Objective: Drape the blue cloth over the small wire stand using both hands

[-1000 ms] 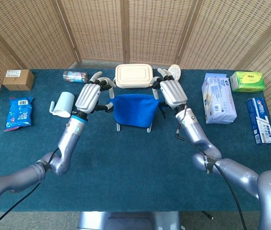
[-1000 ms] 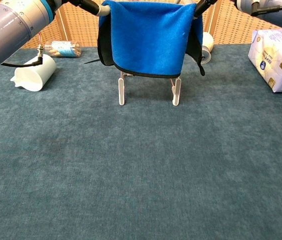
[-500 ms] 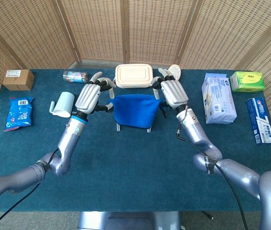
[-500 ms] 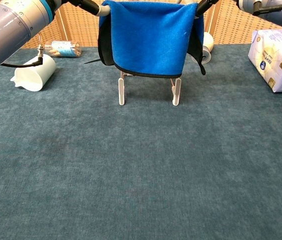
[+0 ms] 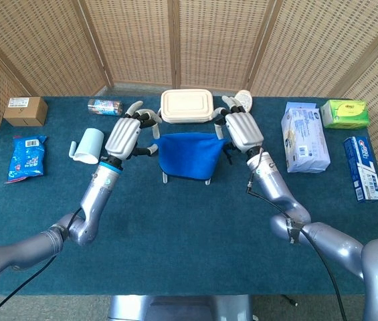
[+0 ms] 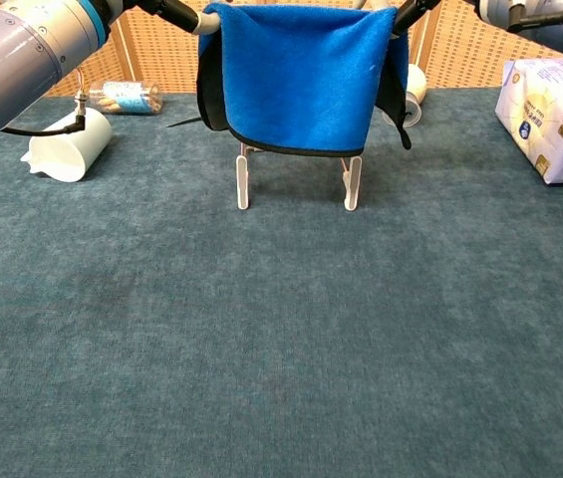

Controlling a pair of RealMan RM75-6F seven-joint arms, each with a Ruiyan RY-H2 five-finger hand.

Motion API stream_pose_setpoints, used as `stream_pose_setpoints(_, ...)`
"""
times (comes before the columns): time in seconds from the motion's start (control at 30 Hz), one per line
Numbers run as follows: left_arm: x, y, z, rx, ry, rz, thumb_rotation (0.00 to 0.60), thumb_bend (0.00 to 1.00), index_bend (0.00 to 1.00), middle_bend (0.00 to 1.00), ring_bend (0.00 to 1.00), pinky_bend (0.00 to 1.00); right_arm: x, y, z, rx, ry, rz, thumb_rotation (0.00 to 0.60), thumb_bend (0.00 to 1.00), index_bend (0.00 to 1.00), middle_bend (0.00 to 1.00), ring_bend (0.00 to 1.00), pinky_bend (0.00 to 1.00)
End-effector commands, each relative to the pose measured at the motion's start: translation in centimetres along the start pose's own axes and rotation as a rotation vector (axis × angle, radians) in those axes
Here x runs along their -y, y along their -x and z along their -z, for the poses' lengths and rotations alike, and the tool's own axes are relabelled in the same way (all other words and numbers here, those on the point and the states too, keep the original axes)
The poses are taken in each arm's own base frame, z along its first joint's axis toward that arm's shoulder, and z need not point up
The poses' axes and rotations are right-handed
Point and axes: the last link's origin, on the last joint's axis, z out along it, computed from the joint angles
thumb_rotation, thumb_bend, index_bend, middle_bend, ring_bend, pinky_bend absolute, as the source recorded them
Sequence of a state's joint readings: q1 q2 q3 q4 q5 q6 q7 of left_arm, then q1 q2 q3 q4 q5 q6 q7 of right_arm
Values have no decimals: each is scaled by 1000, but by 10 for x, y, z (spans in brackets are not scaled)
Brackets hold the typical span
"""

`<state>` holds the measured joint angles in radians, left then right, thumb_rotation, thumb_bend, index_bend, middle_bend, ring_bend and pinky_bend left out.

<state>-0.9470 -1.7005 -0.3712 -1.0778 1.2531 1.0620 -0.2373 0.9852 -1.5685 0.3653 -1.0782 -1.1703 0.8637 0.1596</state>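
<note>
The blue cloth (image 5: 189, 154) hangs over the small wire stand (image 5: 207, 179), whose white legs (image 6: 352, 182) show below its hem. In the chest view the cloth (image 6: 296, 75) has a dark edge, and its top runs straight between fingertips at both upper corners. My left hand (image 5: 124, 136) is at the cloth's left side and pinches the left corner with its fingertips (image 6: 179, 12). At the right side my right hand (image 5: 243, 131) pinches the right corner with its fingertips (image 6: 407, 12). The top of the stand is hidden under the cloth.
A white lunch box (image 5: 187, 105) sits right behind the stand. A white cup (image 5: 89, 145), a can (image 5: 104, 105), a cardboard box (image 5: 25, 110) and a blue bag (image 5: 27, 157) lie to the left. Tissue packs (image 5: 305, 137), a green box (image 5: 344, 113) and a toothpaste box (image 5: 361, 167) lie to the right.
My right hand has drifted very slightly to the right. The cloth and my left hand have barely moved.
</note>
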Motion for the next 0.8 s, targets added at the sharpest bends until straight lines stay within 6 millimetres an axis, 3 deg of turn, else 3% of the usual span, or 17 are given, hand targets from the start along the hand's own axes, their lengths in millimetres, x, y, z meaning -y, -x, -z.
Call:
stream_pose_setpoints(0.03, 0, 0, 0, 0, 0, 1, 600, 456, 688, 386, 263, 77, 0, 0, 0, 1, 0, 1, 600, 383, 696, 315, 17, 66)
stream_pose_setpoints(0.37, 3, 1, 1, 8, -8, -2, 600, 455, 654, 365, 245, 69, -2, 2, 1, 10, 6, 6, 600, 378, 601, 270, 8, 67)
stream_pose_setpoints(0.8, 3, 2, 2, 27, -5, -8, 600, 454, 529, 291, 200, 46, -8, 3, 4, 20, 15, 30, 600, 368, 372, 167, 0, 58)
